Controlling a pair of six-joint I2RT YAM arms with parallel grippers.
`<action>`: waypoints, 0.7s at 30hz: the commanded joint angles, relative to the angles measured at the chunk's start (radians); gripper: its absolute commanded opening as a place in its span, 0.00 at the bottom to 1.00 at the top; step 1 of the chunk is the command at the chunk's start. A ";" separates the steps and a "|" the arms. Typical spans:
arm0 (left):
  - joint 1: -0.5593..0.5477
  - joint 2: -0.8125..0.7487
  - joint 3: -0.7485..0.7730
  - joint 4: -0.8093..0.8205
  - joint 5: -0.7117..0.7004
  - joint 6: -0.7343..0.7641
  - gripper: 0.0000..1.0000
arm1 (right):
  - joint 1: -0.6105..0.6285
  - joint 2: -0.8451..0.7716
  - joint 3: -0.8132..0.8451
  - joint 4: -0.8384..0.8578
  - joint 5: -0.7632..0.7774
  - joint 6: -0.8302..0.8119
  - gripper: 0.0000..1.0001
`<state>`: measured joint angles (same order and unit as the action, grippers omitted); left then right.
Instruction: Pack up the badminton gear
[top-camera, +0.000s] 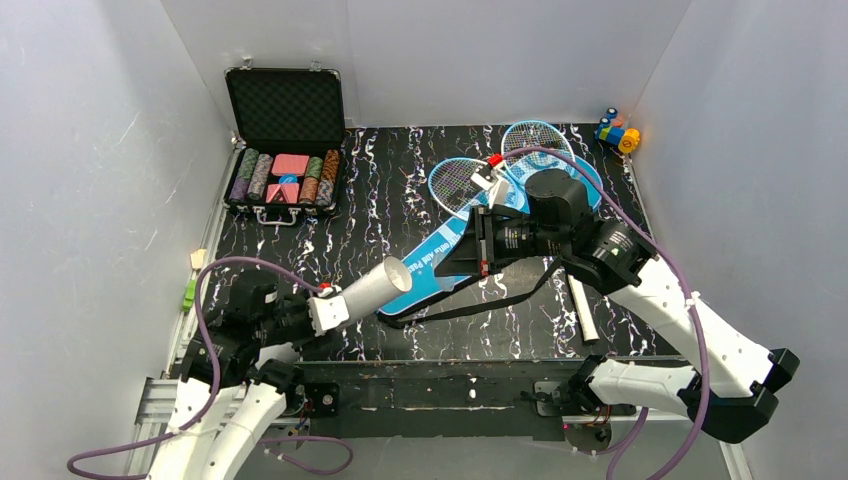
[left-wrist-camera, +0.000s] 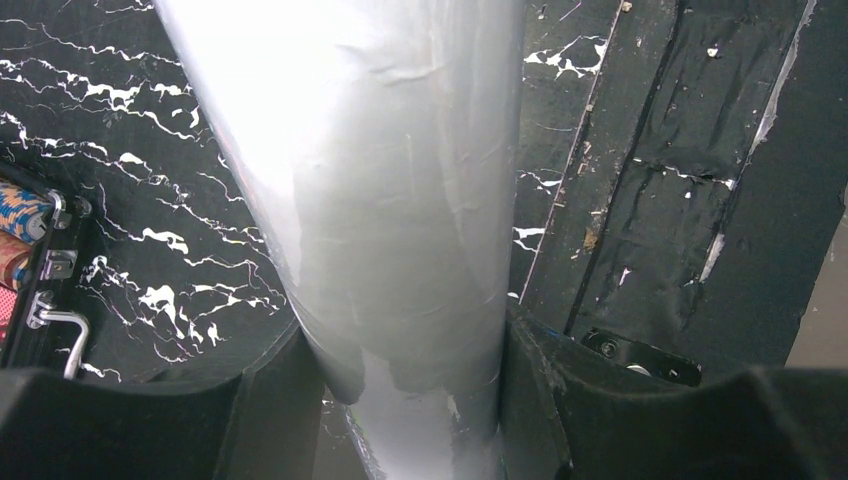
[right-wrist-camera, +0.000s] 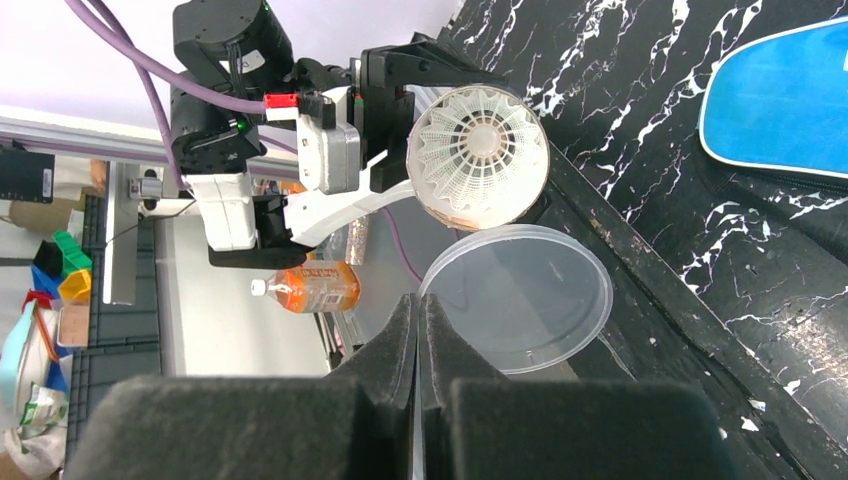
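The left end effector (left-wrist-camera: 405, 345) is clamping the white tube (left-wrist-camera: 380, 200) over the bench's (top-camera: 380, 200) near left, a shuttlecock (right-wrist-camera: 478, 150) sitting in its mouth. The right end effector (right-wrist-camera: 417, 305) is pinching a clear lid (right-wrist-camera: 520, 295) beside that mouth.

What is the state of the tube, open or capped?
Open. The tube shows a shuttlecock in its mouth; the clear lid is apart, pinched by the right fingers.
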<state>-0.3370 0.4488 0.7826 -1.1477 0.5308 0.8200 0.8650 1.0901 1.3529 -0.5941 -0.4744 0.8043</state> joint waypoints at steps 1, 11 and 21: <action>-0.004 0.013 0.030 0.034 0.021 -0.025 0.21 | 0.003 0.009 0.055 0.055 -0.048 -0.028 0.01; -0.004 0.015 0.033 0.065 0.039 -0.013 0.21 | 0.015 -0.043 -0.038 0.210 -0.100 0.041 0.01; -0.004 0.012 0.041 0.055 0.070 0.033 0.21 | 0.030 0.011 -0.080 0.329 -0.132 0.083 0.01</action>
<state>-0.3370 0.4641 0.7830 -1.1202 0.5537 0.8108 0.8864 1.0866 1.2789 -0.3714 -0.5789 0.8684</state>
